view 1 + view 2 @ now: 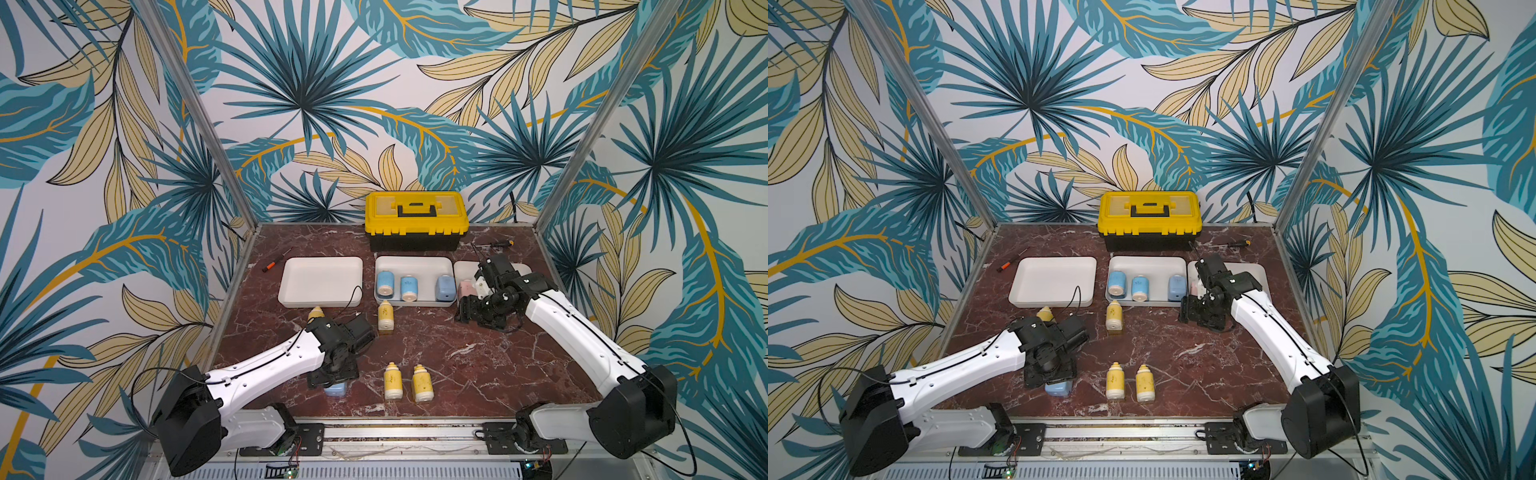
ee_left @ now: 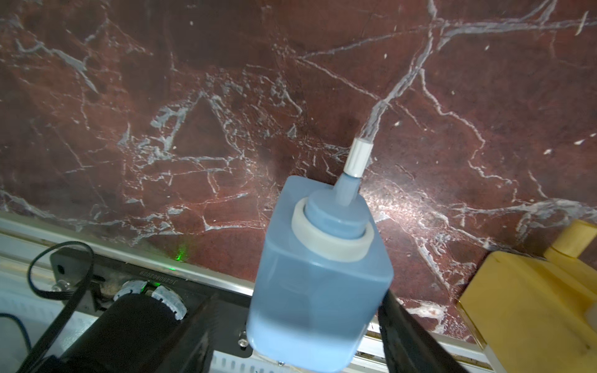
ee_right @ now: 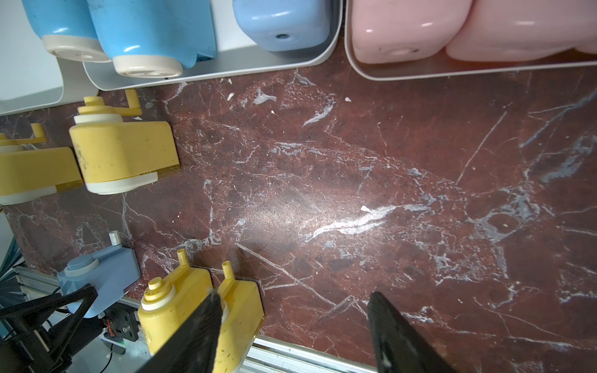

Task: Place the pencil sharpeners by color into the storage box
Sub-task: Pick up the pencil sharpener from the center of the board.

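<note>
The left end effector (image 2: 318,323) is open around a blue sharpener (image 2: 318,274) at lower left of the surface (image 1: 478,353), two yellow sharpeners (image 1: 408,381) beside it. The right end effector (image 3: 295,332), fingers apart and empty, hangs before the pink-filled tray (image 3: 420,72) at right.

Three trays stand side by side across the far half of the table (image 1: 457,365): the left tray (image 1: 320,281), the middle tray (image 1: 413,259) holding three sharpeners (image 1: 409,288), and the right tray (image 1: 463,268). Behind the middle tray sits the toolbox (image 1: 417,219). Two sharpeners (image 1: 392,381) lie side by side near the front edge
</note>
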Controlling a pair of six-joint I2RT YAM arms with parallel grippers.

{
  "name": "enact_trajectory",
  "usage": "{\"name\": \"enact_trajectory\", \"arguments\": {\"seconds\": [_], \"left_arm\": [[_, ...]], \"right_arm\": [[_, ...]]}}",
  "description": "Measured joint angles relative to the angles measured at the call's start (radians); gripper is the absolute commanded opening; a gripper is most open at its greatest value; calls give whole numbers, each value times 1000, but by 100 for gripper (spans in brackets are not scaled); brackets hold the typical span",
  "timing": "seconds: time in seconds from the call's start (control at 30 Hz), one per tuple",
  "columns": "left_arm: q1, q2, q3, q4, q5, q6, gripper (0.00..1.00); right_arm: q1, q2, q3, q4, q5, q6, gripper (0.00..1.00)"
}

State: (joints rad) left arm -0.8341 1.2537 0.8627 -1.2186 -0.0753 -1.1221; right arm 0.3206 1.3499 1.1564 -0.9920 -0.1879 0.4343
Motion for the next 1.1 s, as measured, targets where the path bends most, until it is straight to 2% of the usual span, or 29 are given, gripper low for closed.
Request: {"name": "enact_trajectory", "arguments": {"seconds": [0.23, 0.67, 0.9, 1.1], "left_arm": [[13, 13, -47, 52, 35, 24, 74], [38, 61, -49, 100, 62, 82, 56], [49, 63, -49, 105, 74, 103, 52], [56, 63, -51, 108, 81, 116, 44]], "right_arm": [[0, 0, 0, 0, 0, 3, 73], [0, 0, 0, 0, 1, 3, 73], [0, 0, 0, 0, 1, 3, 73], [0, 0, 1, 0, 4, 4, 73]]}}
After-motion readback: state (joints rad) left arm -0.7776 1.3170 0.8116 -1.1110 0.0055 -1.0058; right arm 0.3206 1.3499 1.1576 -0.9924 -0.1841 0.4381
